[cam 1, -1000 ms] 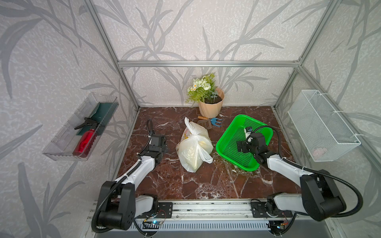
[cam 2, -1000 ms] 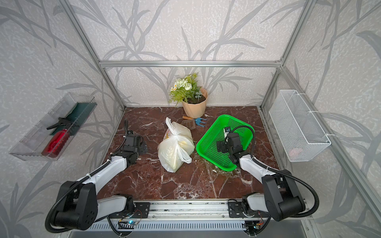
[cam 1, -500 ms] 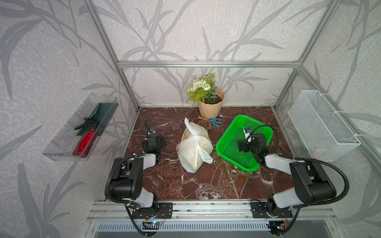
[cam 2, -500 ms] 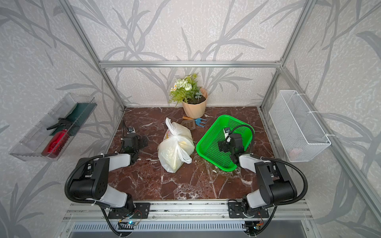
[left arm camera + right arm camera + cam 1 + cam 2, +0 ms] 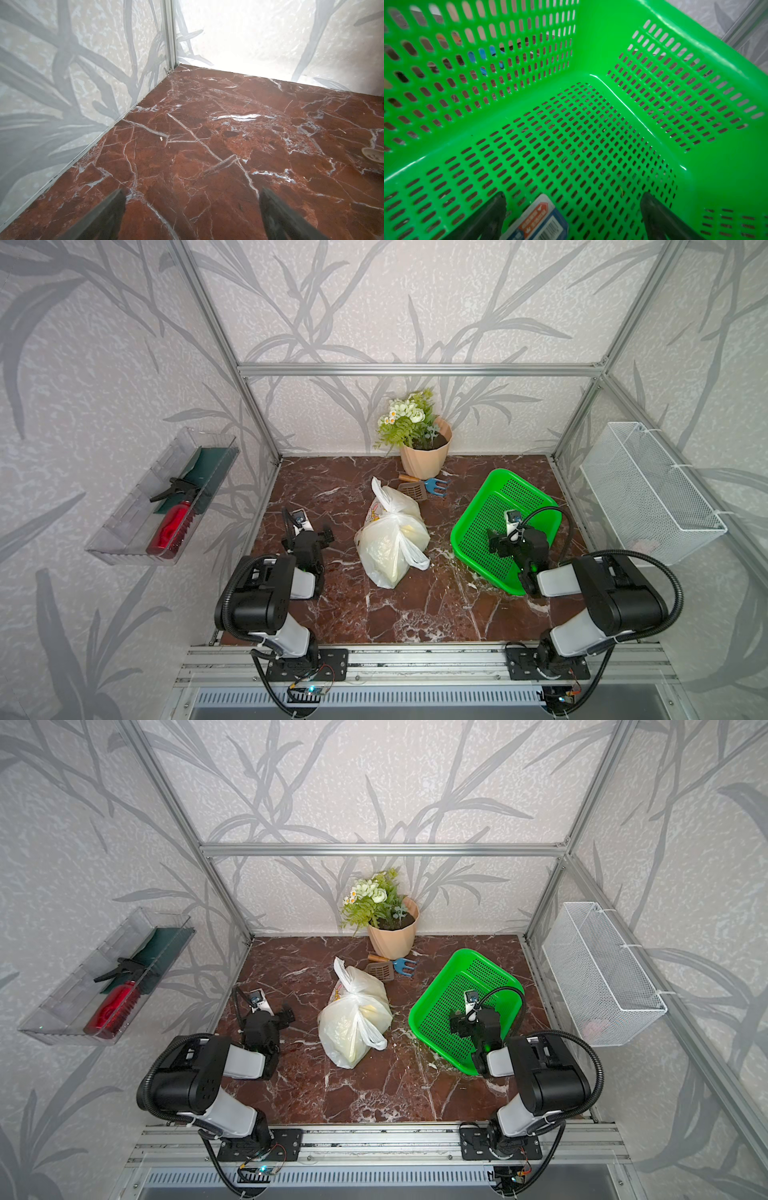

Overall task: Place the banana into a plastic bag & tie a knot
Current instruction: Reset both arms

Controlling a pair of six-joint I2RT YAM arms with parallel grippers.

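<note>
The white plastic bag (image 5: 392,539) (image 5: 353,1021) lies in the middle of the marble floor in both top views, with neither gripper touching it. Its handles are bunched into a knot (image 5: 397,516) (image 5: 358,997) with loops sticking out. The banana shows only as a pale yellow shape (image 5: 411,531) through the film. My left gripper (image 5: 307,533) (image 5: 192,207) hovers open to the left of the bag, over bare floor, facing the back-left corner. To the right of the bag my right gripper (image 5: 515,537) (image 5: 572,207) stands open and empty over the green basket (image 5: 478,522).
A labelled sticker (image 5: 537,220) lies on the basket floor (image 5: 591,135) between the right fingers. A flower pot (image 5: 424,456) and small garden tools (image 5: 424,487) stand behind the bag. A clear wall tray (image 5: 166,506) hangs left, a white wire basket (image 5: 648,493) right.
Both arms have folded back toward their bases, elbows rising near the front rail. The grippers drew back slightly and stayed open. The bag has not moved.
</note>
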